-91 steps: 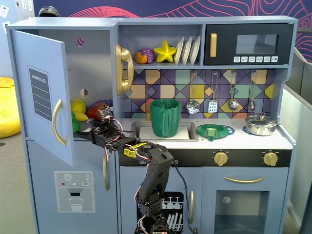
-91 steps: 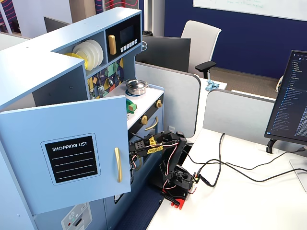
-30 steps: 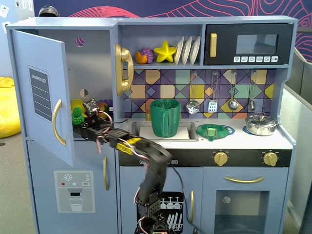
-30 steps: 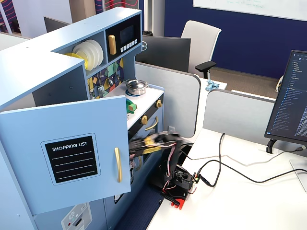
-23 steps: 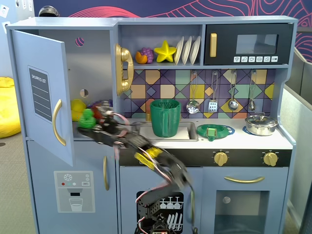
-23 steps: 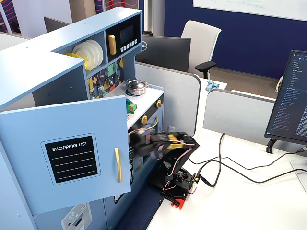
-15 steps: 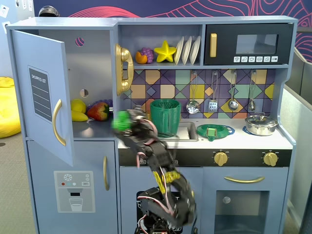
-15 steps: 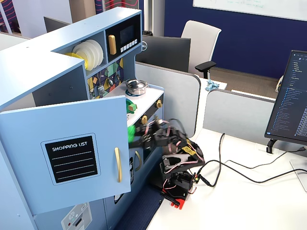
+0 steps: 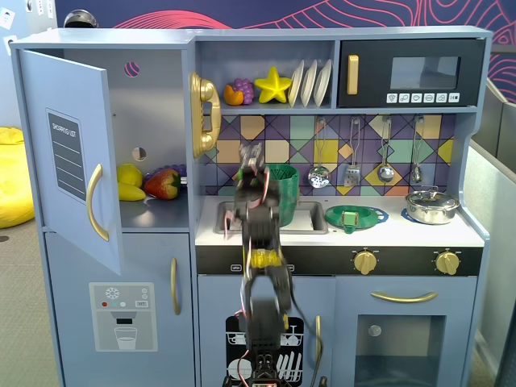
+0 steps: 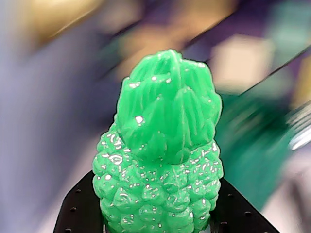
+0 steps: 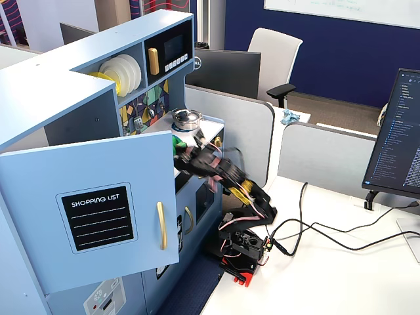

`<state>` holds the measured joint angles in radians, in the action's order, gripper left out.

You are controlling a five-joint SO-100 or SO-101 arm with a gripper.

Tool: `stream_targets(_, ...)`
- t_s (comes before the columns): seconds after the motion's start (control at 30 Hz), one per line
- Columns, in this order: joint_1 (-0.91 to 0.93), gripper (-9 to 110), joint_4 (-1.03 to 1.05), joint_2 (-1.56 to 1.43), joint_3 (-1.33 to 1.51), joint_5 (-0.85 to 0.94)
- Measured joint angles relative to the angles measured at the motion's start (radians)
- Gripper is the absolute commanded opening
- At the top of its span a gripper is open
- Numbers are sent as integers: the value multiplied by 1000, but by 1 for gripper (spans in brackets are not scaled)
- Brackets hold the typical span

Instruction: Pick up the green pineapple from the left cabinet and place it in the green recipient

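The green pineapple (image 10: pixel 163 160) fills the wrist view, upright, clamped between my black fingers (image 10: pixel 80 208). My gripper (image 10: pixel 158 218) is shut on it. In a fixed view the blurred gripper (image 9: pixel 250 173) is over the sink, just left of the dark green recipient (image 9: pixel 284 184), which also shows as a dark green blur in the wrist view (image 10: pixel 248 141). The arm hides the pineapple there. In another fixed view a bit of the pineapple (image 11: pixel 178 142) shows at the gripper (image 11: pixel 187 154). The left cabinet's door (image 9: pixel 68 153) with the shopping list stands open.
A yellow lemon (image 9: pixel 129 173), a banana (image 9: pixel 129 192) and a red strawberry (image 9: pixel 164 184) lie in the open cabinet. A sink (image 9: pixel 306 216), a flat green dish (image 9: pixel 352 216) and a metal pot (image 9: pixel 431 205) sit on the counter. Utensils hang on the back wall.
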<state>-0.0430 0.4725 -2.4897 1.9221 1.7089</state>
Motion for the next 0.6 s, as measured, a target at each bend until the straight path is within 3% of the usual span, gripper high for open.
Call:
stream_targets(0.3, 117, 1, -35, 710, -661, 12)
stream_targets(0.4, 115, 23, 21, 890, -871, 17)
stream_targets(0.6, 115, 35, 106, 973, -1002, -21)
